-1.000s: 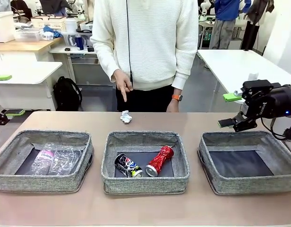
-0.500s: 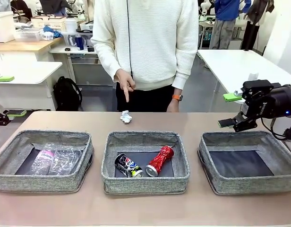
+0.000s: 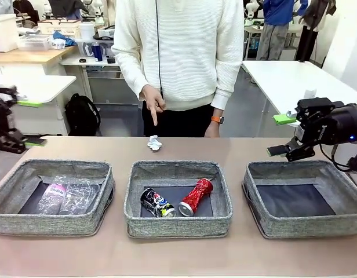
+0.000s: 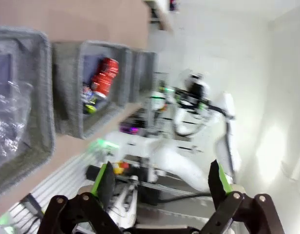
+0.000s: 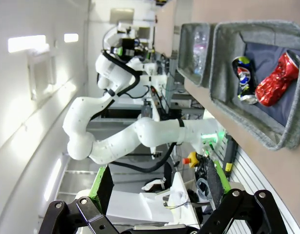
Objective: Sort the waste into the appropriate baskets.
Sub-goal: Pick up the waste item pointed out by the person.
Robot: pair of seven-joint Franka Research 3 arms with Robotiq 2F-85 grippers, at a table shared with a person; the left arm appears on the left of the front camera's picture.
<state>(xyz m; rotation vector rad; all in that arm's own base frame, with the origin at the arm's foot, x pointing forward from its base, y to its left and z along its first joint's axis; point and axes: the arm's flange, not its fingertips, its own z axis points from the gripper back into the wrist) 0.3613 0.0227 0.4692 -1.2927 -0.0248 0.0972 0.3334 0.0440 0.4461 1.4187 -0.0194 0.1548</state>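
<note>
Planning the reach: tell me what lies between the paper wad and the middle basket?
Bare tabletop only, in the front view, between paper wad and middle basket.

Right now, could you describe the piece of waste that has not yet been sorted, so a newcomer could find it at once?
Start at the middle basket of the three grey ones. Just beyond its far wall, on the bare brown table, lies a crumpled white paper wad. It is the only litter outside a basket, below the person's pointing hand.

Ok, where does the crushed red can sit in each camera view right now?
Front view: crushed red can in the middle basket, right of the crushed dark can.
Left wrist view: upper left, in the second basket along.
Right wrist view: upper right.
Shared landmark: the dark can beside it.
</note>
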